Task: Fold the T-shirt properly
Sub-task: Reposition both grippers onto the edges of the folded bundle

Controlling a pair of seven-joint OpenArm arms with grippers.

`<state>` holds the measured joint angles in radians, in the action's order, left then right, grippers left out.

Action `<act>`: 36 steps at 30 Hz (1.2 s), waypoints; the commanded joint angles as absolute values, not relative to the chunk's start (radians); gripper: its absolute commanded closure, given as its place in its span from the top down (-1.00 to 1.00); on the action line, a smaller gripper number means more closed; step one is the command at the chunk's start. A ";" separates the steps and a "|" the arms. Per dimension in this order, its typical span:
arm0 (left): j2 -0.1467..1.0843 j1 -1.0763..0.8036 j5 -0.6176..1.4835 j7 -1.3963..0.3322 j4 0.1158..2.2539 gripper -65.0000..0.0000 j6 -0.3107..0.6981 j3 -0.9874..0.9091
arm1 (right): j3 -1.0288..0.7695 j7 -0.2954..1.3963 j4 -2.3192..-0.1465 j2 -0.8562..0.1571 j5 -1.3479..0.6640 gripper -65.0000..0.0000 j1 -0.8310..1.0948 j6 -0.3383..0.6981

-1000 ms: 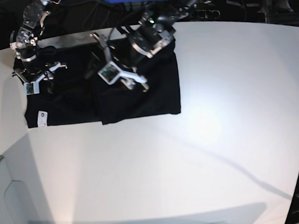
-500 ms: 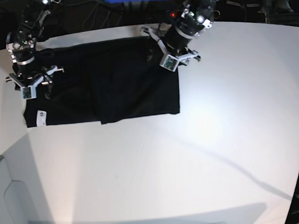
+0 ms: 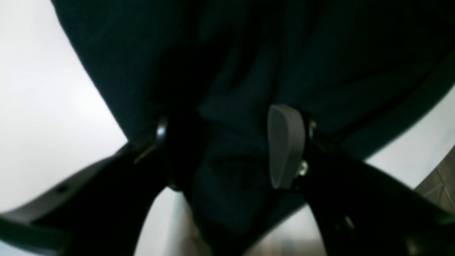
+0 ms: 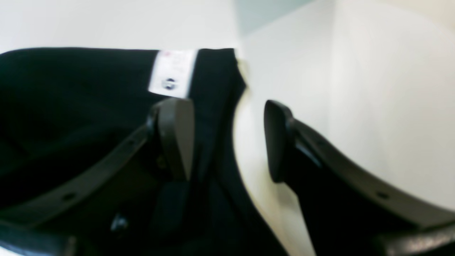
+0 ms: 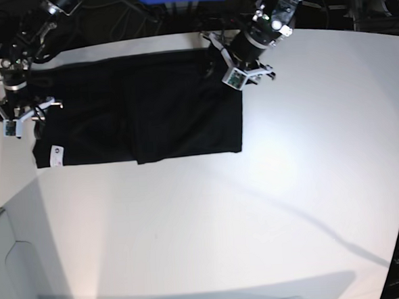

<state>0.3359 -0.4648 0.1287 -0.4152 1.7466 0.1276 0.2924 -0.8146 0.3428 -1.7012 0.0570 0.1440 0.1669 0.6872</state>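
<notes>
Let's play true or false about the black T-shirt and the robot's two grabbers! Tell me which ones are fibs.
1. The T-shirt lies on a white table. True.
2. The shirt is bright red. False: it is black.
3. The white label sits near the shirt's corner on the base view's left. True.
4. The left gripper has black cloth between its fingers. True.
5. The right gripper is squeezed fully shut. False: its fingers stand apart at the shirt's edge.

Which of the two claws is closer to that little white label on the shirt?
The right gripper: it hovers at the T-shirt's edge just above the white label. The left gripper is at the opposite end.
</notes>
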 commanded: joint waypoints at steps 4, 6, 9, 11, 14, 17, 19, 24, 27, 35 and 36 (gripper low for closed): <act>0.354 -0.487 0.114 -0.487 1.756 0.05 0.104 0.260 | -0.809 0.386 -1.710 0.025 0.127 0.00 0.165 0.698; 0.355 -0.487 0.114 -0.487 1.762 0.05 0.104 0.255 | -0.809 0.404 -1.698 0.027 0.127 0.00 0.163 0.698; 0.354 -0.484 0.114 -0.487 1.773 0.05 0.104 0.255 | -0.809 0.435 -1.685 0.028 0.127 0.00 0.154 0.698; 0.352 -0.484 0.114 -0.487 1.774 0.05 0.104 0.255 | -0.809 0.455 -1.692 0.033 0.127 0.00 0.154 0.698; 0.351 -0.483 0.114 -0.487 1.773 0.05 0.104 0.255 | -0.809 0.470 -1.693 0.048 0.127 0.00 0.154 0.698; 0.351 -0.483 0.114 -0.487 1.773 0.05 0.104 0.255 | -0.773 0.470 -1.692 0.050 0.125 0.00 0.160 0.698; 0.351 -0.481 0.114 -0.487 1.773 0.05 0.104 0.255 | -0.742 0.470 -1.693 0.053 0.125 0.00 0.163 0.698; 0.351 -0.481 0.108 -0.487 1.773 0.05 0.104 0.254 | -0.731 0.469 -1.695 0.084 0.125 0.00 0.154 0.698; 0.351 -0.481 0.108 -0.487 1.771 0.05 0.104 0.254 | -0.734 0.469 -1.679 0.084 0.127 0.00 0.153 0.698; 0.351 -0.481 0.107 -0.487 1.770 0.05 0.104 0.254 | -0.740 0.466 -1.604 0.048 0.127 0.00 0.150 0.698; 0.351 -0.481 0.107 -0.487 1.770 0.05 0.104 0.254 | -0.743 0.466 -1.598 0.041 0.127 0.00 0.150 0.698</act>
<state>0.3462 -0.4732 0.1165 -0.4442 1.7691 0.1234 0.2577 -0.7403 0.4614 -1.5864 0.0521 0.1234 0.1558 0.6853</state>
